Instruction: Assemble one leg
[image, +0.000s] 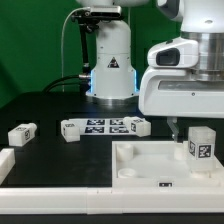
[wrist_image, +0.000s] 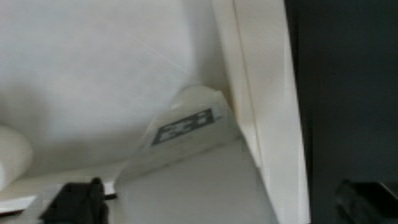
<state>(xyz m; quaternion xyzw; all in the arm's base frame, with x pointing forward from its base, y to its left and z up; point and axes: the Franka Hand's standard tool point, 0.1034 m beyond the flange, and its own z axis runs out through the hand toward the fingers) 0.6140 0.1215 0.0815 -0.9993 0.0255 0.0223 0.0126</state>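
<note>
Arm (image: 186, 72) low over tray (image: 138, 166), jaws apparently wide and empty, leg (image: 200, 144) upright just beside

Dark table (image: 50, 105) in view, with 3 small tagged blocks lying on it. One leg (image: 21, 133) is toward the edge at the exterior view's left. A second leg (image: 71, 129) is nearer the middle, just beside the marker board (image: 113, 125). The large white tray (image: 140, 168) sits toward the near corner at the exterior view's right, right beside a white rail (image: 60, 198) along the near edge. The arm's base (image: 110, 72) stands at the far edge.
</note>
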